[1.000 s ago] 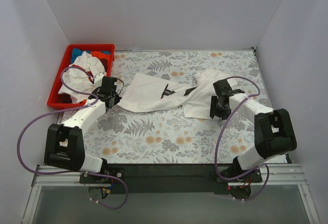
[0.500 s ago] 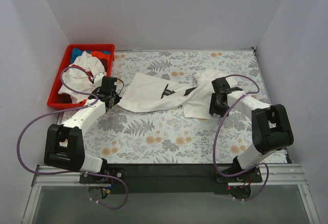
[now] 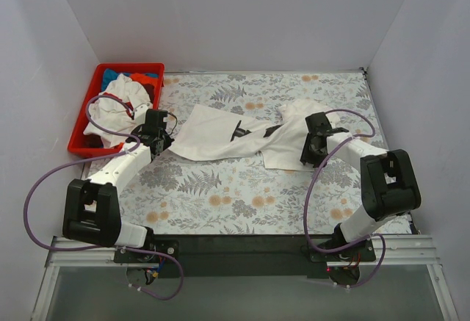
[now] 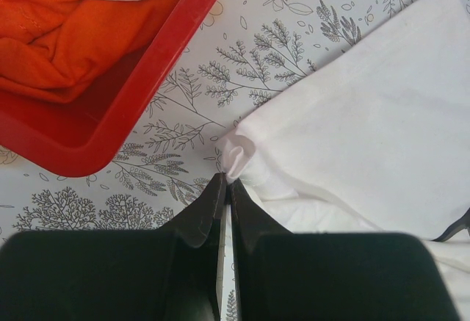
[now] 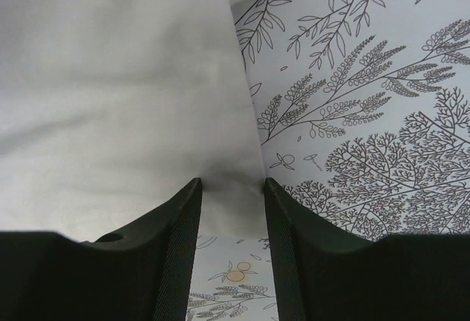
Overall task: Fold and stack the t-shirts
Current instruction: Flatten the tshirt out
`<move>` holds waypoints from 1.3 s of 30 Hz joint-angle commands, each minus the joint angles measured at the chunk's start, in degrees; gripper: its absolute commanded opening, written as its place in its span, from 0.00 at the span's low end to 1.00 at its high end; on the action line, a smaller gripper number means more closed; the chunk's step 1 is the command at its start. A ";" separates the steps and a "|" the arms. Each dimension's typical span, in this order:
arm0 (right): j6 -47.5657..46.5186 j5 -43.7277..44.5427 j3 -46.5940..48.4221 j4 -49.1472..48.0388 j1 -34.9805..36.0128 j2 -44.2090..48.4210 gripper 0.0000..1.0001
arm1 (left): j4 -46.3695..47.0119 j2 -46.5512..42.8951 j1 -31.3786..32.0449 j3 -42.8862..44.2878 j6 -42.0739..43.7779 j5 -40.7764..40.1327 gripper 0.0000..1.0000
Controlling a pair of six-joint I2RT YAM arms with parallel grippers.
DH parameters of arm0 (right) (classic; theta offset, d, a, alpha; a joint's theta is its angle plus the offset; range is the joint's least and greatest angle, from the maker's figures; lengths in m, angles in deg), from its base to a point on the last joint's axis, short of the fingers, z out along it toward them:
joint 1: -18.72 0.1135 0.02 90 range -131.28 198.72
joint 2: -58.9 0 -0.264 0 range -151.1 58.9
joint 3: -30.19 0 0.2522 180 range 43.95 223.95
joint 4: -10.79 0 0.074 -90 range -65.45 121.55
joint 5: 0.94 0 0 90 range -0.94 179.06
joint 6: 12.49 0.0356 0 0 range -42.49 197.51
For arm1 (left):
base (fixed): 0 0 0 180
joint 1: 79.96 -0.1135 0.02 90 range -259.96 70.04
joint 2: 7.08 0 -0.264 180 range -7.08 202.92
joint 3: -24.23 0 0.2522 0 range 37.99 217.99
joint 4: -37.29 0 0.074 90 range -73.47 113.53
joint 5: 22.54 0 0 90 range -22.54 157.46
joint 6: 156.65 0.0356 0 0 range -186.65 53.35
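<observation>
item: large white t-shirt (image 3: 213, 134), black printed patches near its middle, lying rumpled and half-twisted across the centre of the floral table covering (image 3: 242, 189), one end reaching toward the left of the top view, the other bunched toward the upper right. left gripper (image 4: 225, 181): jaws drawn together to a sliver, pinching a small puckered corner of the shirt just beside the rounded corner of the red bin (image 4: 139, 93); the hold looks chosen so that this corner can be drawn out straight. right gripper (image 5: 230, 185): jaws narrowly parted, a corner of the shirt's edge lying in the gap between them, the cloth not clamped so far as the wrist view shows; it sits low over the covering, seemingly placed to close on that edge. judgement: the arms stand at opposite ends of the one garment in order to stretch it flat before any fold; folding itself not yet begun, nothing stacked. stock awaiting, upper left of the top view: white shirt with red trim (image 3: 121, 101) heaped in the bin, blue shirt (image 3: 114, 73) and orange-red shirt (image 3: 145, 80) at the bin's far end.
</observation>
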 commanded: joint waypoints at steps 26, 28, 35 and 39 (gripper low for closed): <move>-1.41 -0.72 -5.28 0.87 -1.12 -4.30 0.41 | 0.12 -3.57 -0.30 0.76 0.41 -2.19 0.00; -1.85 -1.26 -5.28 0.87 -1.03 -4.39 0.35 | 0.12 -3.74 -0.30 0.84 0.41 -2.19 0.00; -3.08 -0.21 -6.16 0.52 -1.03 -4.74 0.13 | 0.12 -3.48 -0.30 0.76 0.59 -2.54 0.00; -4.31 2.08 -5.63 0.61 -2.08 -4.21 0.01 | 0.12 -3.39 -0.30 1.02 0.85 -3.07 0.00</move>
